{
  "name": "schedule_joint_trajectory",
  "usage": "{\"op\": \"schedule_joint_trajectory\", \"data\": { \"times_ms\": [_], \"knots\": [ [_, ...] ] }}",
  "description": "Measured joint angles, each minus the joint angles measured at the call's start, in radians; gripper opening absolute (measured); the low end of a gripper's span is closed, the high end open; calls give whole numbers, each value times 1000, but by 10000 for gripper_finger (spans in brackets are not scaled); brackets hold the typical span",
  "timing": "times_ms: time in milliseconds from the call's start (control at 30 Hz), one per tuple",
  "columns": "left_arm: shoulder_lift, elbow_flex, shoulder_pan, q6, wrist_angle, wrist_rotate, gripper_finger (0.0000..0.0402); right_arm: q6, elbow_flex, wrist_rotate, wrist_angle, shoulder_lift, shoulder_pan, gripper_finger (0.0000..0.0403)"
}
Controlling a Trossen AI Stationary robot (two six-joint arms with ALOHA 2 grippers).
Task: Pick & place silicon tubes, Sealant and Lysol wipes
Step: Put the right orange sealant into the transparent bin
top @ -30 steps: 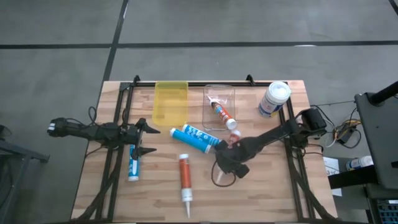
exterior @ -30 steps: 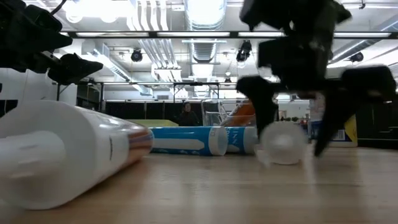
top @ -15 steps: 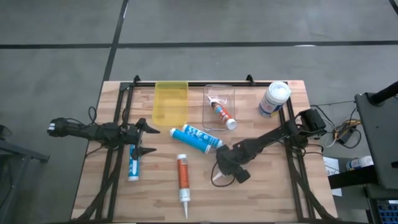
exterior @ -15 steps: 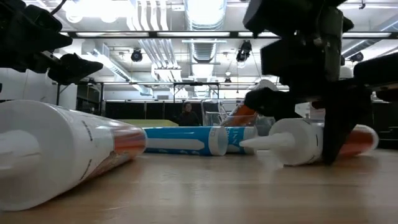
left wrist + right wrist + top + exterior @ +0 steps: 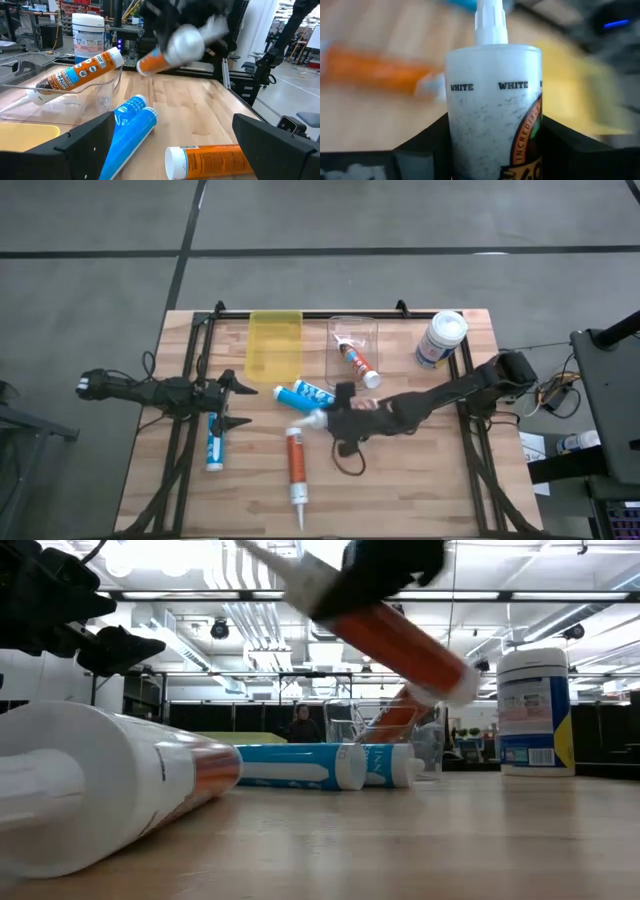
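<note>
Inside clear tray (image 5: pixel 367 330), one sealant tube (image 5: pixel 357 363).

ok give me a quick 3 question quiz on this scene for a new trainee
1. True or false: the right gripper holds an orange sealant tube clear of the table.
2. What lies in the clear tray? A) a blue tube B) an orange tube C) nothing
3. Fill in: the Lysol wipes stand at the table's far ____ corner, seen from above.

Key: 1 true. 2 B. 3 right.
</note>
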Motion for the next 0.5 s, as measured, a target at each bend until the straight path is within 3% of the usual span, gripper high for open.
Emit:
{"op": "schedule_joint_trajectory", "data": {
  "times_ms": [100,233,300,367,500],
  "knots": [
    [0,0,0,0,0,0,398,-95,-172,125,463,-48,23,195],
    [0,0,0,0,0,0,398,-241,-417,119,1241,-68,29,195],
    [0,0,0,0,-1,0,398,-291,-512,144,1525,-57,15,195],
    [0,0,0,0,-1,0,398,-287,-583,174,1701,-52,-11,195],
    [0,0,0,0,0,0,398,-204,-639,173,1699,-62,-76,195]
  ]
}}
